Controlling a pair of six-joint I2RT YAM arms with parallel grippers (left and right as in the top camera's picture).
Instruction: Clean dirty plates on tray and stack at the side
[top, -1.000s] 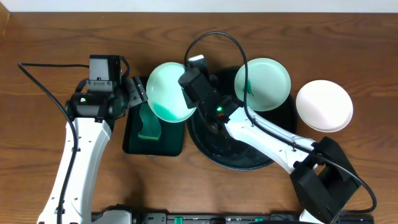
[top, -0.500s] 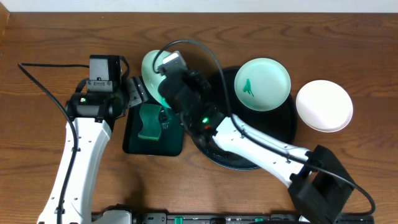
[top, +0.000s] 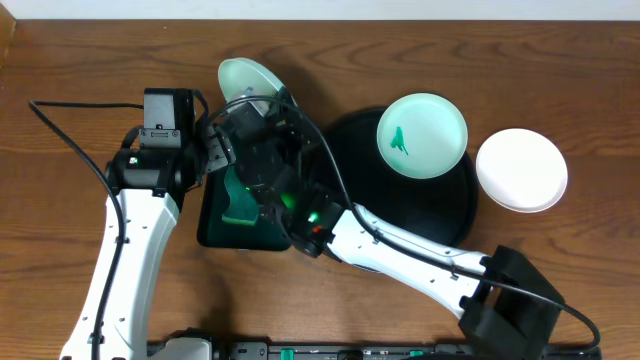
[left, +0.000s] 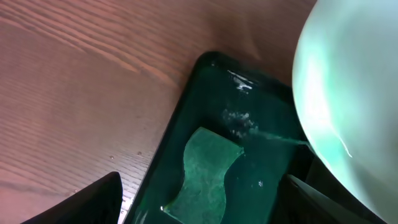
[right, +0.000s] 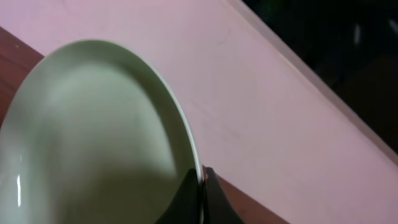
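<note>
Plate (top: 243, 78) is held steeply tilted, upper left of centre, pinched by its rim alone in the closed right gripper (right: 202, 180) above the green tray (left: 186, 112) and sponge (left: 208, 168). Left gripper (top: 216, 150) is spread wide, empty, just beside. A slip is judged likely because the rim is glossy and the pinch thin. The arms are crowded, so a knock is possible. Smeared plate (top: 422, 135) lies on the black tray (top: 440, 215).

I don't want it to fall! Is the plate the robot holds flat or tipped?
Tipped. From overhead the plate looks like a squashed oval, and the right pincer is shut on its rim.
</note>
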